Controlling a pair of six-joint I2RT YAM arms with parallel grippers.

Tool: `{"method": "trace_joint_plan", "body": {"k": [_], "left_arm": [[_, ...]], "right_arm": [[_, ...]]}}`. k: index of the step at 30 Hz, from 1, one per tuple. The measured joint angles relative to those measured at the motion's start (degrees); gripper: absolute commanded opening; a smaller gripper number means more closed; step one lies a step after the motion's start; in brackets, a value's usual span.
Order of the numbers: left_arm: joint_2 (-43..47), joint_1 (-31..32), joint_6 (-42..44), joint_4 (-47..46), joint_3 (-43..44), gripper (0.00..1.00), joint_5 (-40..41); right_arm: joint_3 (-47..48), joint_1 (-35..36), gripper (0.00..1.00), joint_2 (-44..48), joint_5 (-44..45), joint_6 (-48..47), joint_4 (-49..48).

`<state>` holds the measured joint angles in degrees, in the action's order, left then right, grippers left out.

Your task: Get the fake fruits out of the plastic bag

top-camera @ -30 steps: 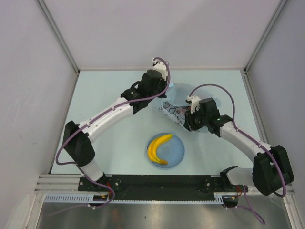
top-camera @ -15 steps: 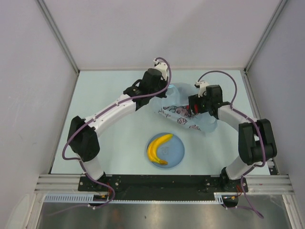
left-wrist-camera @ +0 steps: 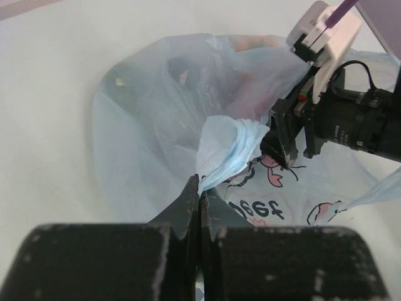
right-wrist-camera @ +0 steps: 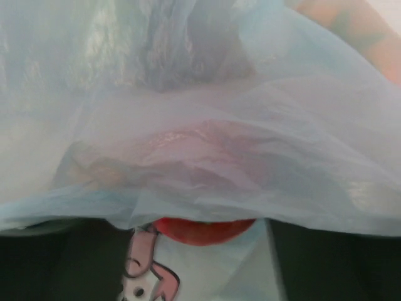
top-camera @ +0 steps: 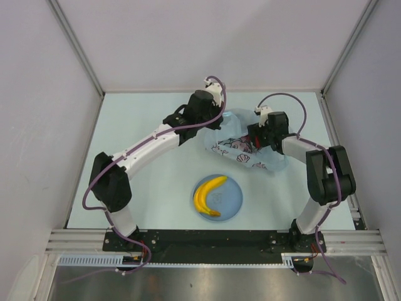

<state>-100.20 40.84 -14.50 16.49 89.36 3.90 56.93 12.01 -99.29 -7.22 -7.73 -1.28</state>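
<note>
The light-blue plastic bag (top-camera: 245,150) lies at mid-table behind the plate. My left gripper (top-camera: 215,123) is shut on a bunched edge of the bag (left-wrist-camera: 229,147), holding its mouth up. My right gripper (top-camera: 252,143) is at the bag's right side, jaws wide apart, with the bag's film draped over its camera. A red fruit (right-wrist-camera: 203,229) lies between its dark fingers (right-wrist-camera: 44,263), under the film. Through the bag show a dark fruit (right-wrist-camera: 188,59) and an orange one (right-wrist-camera: 354,31). The yellow banana (top-camera: 208,194) lies outside the bag.
The banana rests on a round blue plate (top-camera: 233,199) near the front, between the two arm bases. White walls close in the table at the back and both sides. The right arm's elbow stands by the right edge.
My right arm has moved back and down at the bag's right side and its jaws have opened wide. The bag has spread flatter. My left gripper keeps its hold.
</note>
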Motion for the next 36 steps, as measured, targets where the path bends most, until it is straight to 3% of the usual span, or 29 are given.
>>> {"method": "trace_joint_plan", "body": {"k": [2, 5, 10, 19, 23, 29, 36], "left_arm": [[0.00, 0.00, 0.00, -0.22, -0.04, 0.00, -0.55], [0.00, 0.00, 0.07, -0.92, -0.37, 0.00, -1.11], [0.00, 0.00, 1.49, -1.33, -0.39, 0.00, -0.79], [-0.74, -0.22, 3.61, -1.99, 1.64, 0.00, 1.22], [-0.74, -0.28, 3.61, -2.03, 1.64, 0.00, 1.40], [-0.55, -0.26, 4.50, -2.27, 1.49, 0.00, 1.42], [1.40, -0.26, 5.60, -2.58, -1.33, 0.00, 1.49]], "right_arm": [[0.68, 0.00, 0.37, -0.83, -0.35, -0.17, -0.85], [1.57, -0.02, 0.27, -1.14, -1.18, -0.66, -0.20], [2.80, -0.46, 0.27, 4.94, -5.75, -2.99, 6.34], [3.54, 0.13, 0.26, 35.26, -17.07, -13.09, 22.67], [0.87, 6.75, 0.25, 43.69, -22.27, -22.58, 31.01], [-8.61, 21.46, 0.24, 39.76, -24.02, -31.47, 37.13], [-10.97, 22.82, 0.22, 26.23, -23.47, -35.23, 32.41]]}}
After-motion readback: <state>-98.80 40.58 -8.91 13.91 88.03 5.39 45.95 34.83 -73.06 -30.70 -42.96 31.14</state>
